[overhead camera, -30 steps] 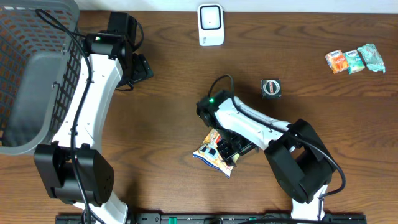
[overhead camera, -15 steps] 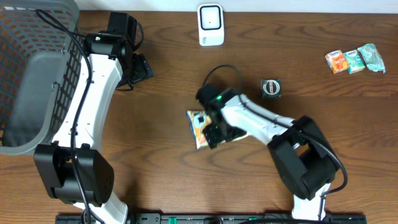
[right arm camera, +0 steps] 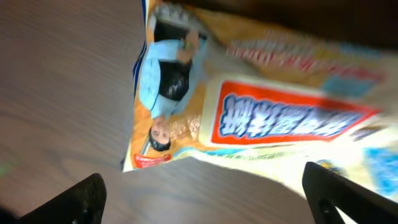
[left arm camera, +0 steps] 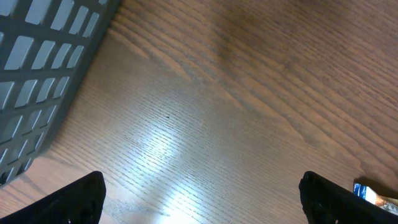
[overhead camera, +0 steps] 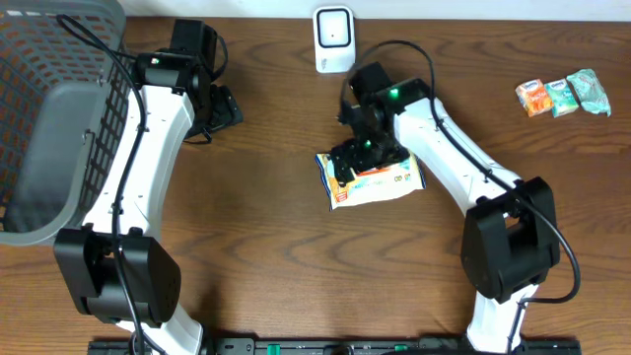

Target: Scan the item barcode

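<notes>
So the orange-and-white printed snack packet (overhead camera: 380, 182) is lying flat on the dark brown wooden table (overhead camera: 246, 256), about mid-table, a bit in front of the white boxy scanner (overhead camera: 334, 39) sitting at the far edge. The printed face is pointing up. In the right wrist view the packet (right arm camera: 267, 118) is coming out blurry, but a red banner with lettering and a little cartoon figure are showing. I'm not spotting a barcode anywhere.

The right gripper (overhead camera: 360, 156) is hanging over the left end of the packet with its fingers spread wide (right arm camera: 202, 186). As far as I can tell it isn't pinching anything.

The left gripper (overhead camera: 222, 108) is sitting over by the grey plastic mesh basket (overhead camera: 39, 148), well apart from the packet, fingers spread wide too (left arm camera: 202, 186), with only bare wood between them. The basket wall (left arm camera: 37, 56) is filling that view's top left corner.

Also on the table: a small black squarish object (overhead camera: 430, 139) right of the packet, and three small colourful pouches (overhead camera: 562, 96) lined up near the far right corner.
</notes>
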{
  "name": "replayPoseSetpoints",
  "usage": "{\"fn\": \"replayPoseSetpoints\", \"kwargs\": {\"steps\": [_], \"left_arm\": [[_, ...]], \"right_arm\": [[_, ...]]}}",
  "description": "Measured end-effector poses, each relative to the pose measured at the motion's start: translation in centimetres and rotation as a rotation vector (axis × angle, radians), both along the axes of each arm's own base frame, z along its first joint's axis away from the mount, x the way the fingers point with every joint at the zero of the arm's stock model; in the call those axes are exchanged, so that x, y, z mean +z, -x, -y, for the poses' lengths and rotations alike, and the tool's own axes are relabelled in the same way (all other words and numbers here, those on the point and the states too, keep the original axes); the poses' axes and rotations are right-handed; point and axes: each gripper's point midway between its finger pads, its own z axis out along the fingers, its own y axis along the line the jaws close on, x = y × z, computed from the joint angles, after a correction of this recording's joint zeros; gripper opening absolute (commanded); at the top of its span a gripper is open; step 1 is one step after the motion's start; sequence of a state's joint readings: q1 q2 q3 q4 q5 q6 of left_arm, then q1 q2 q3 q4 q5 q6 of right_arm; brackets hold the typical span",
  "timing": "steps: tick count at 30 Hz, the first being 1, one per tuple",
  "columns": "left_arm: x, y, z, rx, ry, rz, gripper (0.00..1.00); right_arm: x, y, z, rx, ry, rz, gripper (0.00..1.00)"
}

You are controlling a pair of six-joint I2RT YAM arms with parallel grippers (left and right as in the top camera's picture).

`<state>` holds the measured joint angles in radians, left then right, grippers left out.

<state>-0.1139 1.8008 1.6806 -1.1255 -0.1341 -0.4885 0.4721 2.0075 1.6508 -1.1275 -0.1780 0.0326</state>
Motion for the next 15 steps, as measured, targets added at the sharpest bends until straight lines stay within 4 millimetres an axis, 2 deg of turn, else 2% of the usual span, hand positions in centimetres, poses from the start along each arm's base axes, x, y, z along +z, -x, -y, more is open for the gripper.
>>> {"fn": "replayPoseSetpoints", "kwargs": {"steps": [2, 6, 10, 15], "left_arm": [[0.0, 0.0, 0.0, 0.000, 0.000, 0.000, 0.98], [0.0, 0.0, 0.0, 0.000, 0.000, 0.001, 0.98], [0.0, 0.0, 0.0, 0.000, 0.000, 0.000, 0.98], [0.0, 0.0, 0.0, 0.000, 0.000, 0.001, 0.98]], "right_arm": [[0.1, -0.1, -0.1, 0.060, 0.068, 0.049, 0.99], [0.0, 1.4, -0.1, 0.189, 0.243, 0.098, 0.99], [-0.2, 2.9, -1.9, 0.305, 0.333, 0.157, 0.99], [-1.9, 3.6, -4.1, 0.378, 0.434, 0.304, 0.99]]}}
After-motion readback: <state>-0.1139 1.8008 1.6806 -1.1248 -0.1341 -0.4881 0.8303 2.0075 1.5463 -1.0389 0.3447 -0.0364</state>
